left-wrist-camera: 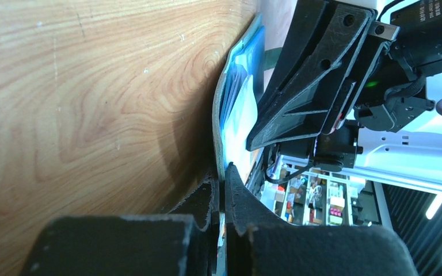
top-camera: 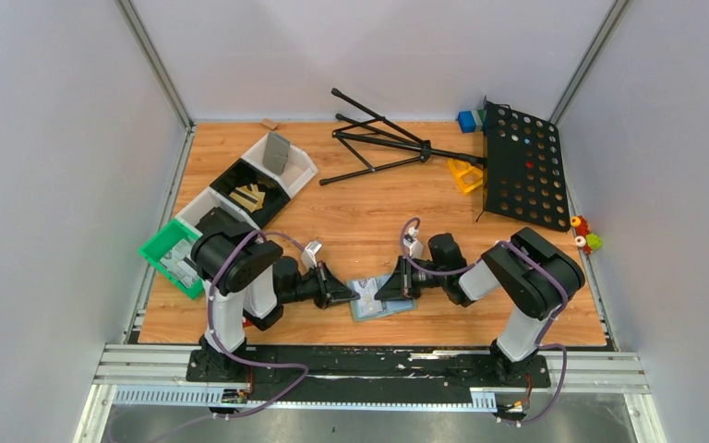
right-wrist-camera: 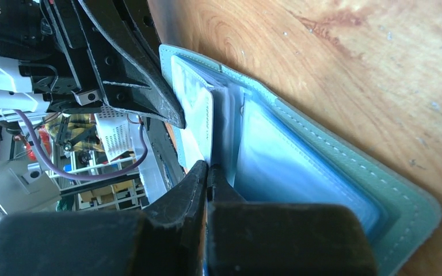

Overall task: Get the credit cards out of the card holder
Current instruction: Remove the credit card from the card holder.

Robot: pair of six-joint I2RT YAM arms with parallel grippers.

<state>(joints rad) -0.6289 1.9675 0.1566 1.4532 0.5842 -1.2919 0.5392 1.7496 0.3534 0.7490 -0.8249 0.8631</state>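
The card holder (top-camera: 383, 303) lies open on the wooden table between my two grippers, grey-green cover down and pale blue sleeves (right-wrist-camera: 288, 167) up. My left gripper (left-wrist-camera: 223, 172) is shut on the thin near edge of the card holder (left-wrist-camera: 230, 98) cover. My right gripper (right-wrist-camera: 208, 167) is shut on the near edge of a whitish plastic sleeve (right-wrist-camera: 198, 112) that stands up among the others. In the top view the left gripper (top-camera: 349, 297) and the right gripper (top-camera: 388, 290) almost meet over the holder. Any cards are hidden in the sleeves.
A green tray (top-camera: 159, 249) and white and black bins (top-camera: 300, 166) stand at the left. At the back lie a folded black tripod (top-camera: 378, 143), a black perforated panel (top-camera: 522, 166), a yellow piece (top-camera: 466, 173) and a blue block (top-camera: 466, 120).
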